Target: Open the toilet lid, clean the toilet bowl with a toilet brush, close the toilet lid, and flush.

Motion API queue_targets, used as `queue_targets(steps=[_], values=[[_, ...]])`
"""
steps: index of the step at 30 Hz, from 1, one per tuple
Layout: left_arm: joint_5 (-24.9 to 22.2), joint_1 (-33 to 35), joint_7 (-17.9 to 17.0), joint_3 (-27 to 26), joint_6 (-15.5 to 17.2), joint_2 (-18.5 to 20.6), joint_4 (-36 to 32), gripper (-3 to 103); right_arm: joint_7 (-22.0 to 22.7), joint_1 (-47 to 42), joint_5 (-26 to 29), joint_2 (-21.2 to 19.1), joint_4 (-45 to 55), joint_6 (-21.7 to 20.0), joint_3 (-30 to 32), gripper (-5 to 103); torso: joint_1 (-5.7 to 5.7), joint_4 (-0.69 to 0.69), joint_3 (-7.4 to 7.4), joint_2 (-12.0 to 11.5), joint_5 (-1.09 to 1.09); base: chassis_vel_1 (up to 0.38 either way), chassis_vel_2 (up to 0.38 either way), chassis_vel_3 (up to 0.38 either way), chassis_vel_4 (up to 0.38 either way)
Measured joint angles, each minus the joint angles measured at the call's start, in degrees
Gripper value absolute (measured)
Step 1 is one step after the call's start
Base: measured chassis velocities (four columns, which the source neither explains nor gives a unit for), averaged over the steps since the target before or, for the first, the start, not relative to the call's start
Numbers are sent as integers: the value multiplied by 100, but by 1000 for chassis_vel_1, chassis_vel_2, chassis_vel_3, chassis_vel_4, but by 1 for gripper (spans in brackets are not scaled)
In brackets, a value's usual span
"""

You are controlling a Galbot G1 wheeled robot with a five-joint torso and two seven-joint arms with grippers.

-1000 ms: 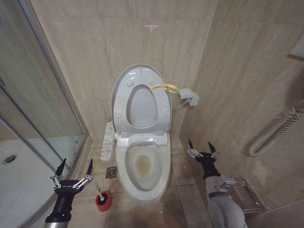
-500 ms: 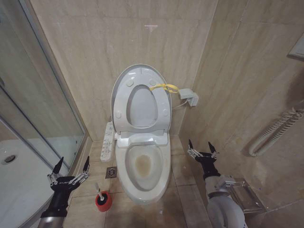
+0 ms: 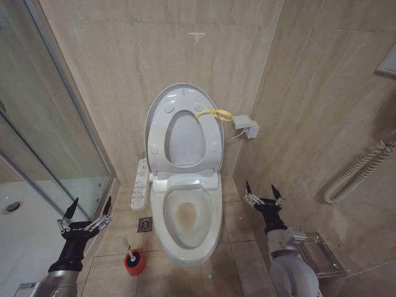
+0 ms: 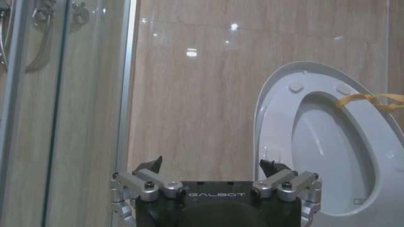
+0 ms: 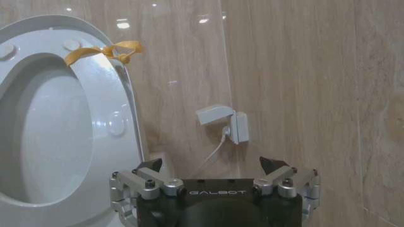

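Standing raised against the wall at upper centre: toilet lid (image 3: 184,127) (yellow loop at its edge). Hovering lower left, fingers spread wide and empty: left gripper (image 3: 84,216), left of the toilet brush (image 3: 132,257). Waiting lower right, also wide: right gripper (image 3: 262,193).

The toilet lid (image 3: 184,127) stands raised over the stained toilet bowl (image 3: 185,216); the toilet brush (image 3: 132,256) sits in its red holder.
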Motion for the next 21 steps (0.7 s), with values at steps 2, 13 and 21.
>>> queue_targets(steps=[2,13,21], values=[[134,-4,-59,83,14,-29,7,100,0,0,0,0,0,0,0,100,0,0,0,0,0,0,0,0,0],[310,-62,-94,193,93,-53,52,100,0,0,0,0,0,0,0,100,0,0,0,0,0,0,0,0,0],[332,-58,-101,201,96,-50,61,100,0,0,0,0,0,0,0,100,0,0,0,0,0,0,0,0,0]])
